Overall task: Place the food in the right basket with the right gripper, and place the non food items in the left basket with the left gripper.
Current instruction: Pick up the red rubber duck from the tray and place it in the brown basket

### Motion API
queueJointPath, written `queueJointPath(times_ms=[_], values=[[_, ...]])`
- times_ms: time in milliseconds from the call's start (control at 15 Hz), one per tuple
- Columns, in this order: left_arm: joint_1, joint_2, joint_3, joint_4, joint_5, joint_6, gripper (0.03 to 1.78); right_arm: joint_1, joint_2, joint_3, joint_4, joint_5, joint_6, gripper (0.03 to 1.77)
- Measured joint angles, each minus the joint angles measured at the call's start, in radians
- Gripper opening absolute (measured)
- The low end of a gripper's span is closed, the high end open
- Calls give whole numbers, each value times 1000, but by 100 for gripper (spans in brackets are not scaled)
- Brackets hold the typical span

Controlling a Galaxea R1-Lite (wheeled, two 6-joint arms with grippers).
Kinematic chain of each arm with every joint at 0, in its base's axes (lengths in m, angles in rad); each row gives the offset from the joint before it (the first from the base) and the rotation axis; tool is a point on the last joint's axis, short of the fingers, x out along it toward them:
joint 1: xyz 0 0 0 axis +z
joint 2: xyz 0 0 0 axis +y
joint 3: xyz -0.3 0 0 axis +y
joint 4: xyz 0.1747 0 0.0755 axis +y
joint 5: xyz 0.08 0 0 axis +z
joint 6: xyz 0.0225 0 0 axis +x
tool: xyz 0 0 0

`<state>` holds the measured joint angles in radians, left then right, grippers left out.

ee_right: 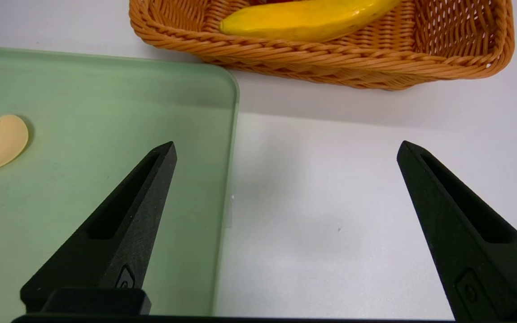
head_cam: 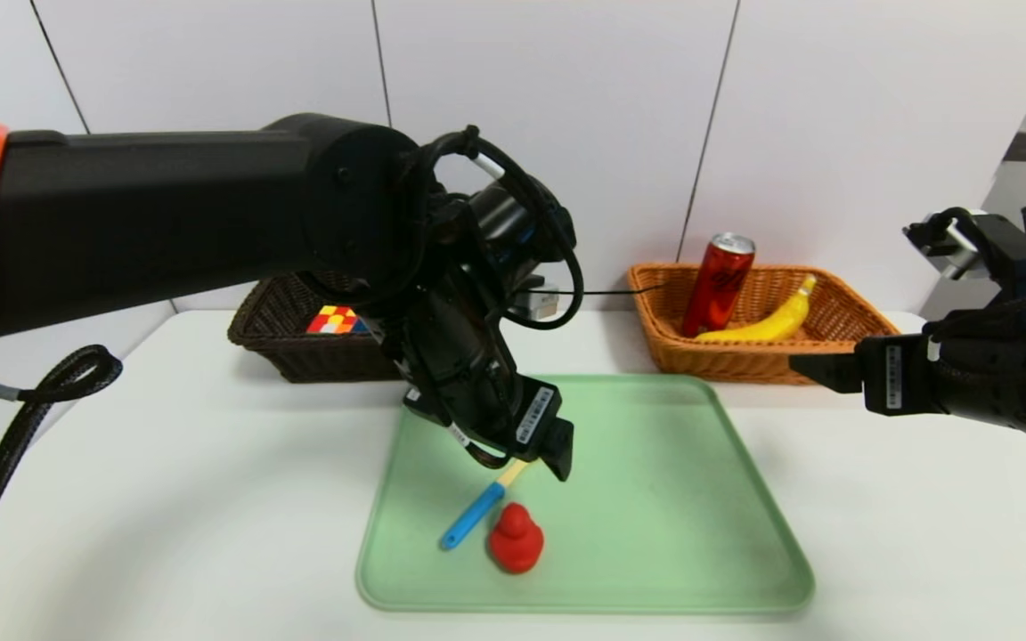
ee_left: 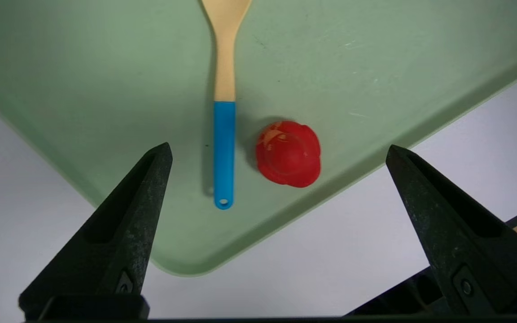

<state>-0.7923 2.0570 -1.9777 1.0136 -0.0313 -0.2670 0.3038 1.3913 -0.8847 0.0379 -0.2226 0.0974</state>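
Note:
On the green tray [head_cam: 673, 499] lie a red rubber duck [head_cam: 516, 537] [ee_left: 289, 153] and a spoon [head_cam: 477, 515] [ee_left: 225, 134] with a blue handle and pale bowl. My left gripper [head_cam: 557, 450] [ee_left: 278, 152] hovers open above them, nothing between its fingers. The puzzle cube [head_cam: 335, 320] sits in the dark brown left basket [head_cam: 277, 343]. The banana [head_cam: 771, 322] [ee_right: 303, 18] and the red can [head_cam: 718, 285] rest in the orange-tan right basket [head_cam: 851, 312] [ee_right: 330, 54]. My right gripper [head_cam: 820, 372] [ee_right: 285, 148] stands open and empty over the table beside the tray, in front of that basket.
The white table [head_cam: 166, 499] spreads around the tray. A white panelled wall [head_cam: 566, 89] stands behind the baskets. My left arm [head_cam: 166, 214] reaches across the view above the dark basket.

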Motion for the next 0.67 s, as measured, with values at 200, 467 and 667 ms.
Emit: queueJointPath(times_ms=[200, 467, 667], values=[[-39, 19, -1, -1, 2, -165, 169, 1, 9, 3, -4, 0, 0, 169], [-68, 26, 0, 53, 26, -241, 169, 2, 13, 8, -1, -1, 0, 169], [-102, 33, 0, 100, 86, -243, 169, 4, 9, 14, -1, -3, 2, 169]])
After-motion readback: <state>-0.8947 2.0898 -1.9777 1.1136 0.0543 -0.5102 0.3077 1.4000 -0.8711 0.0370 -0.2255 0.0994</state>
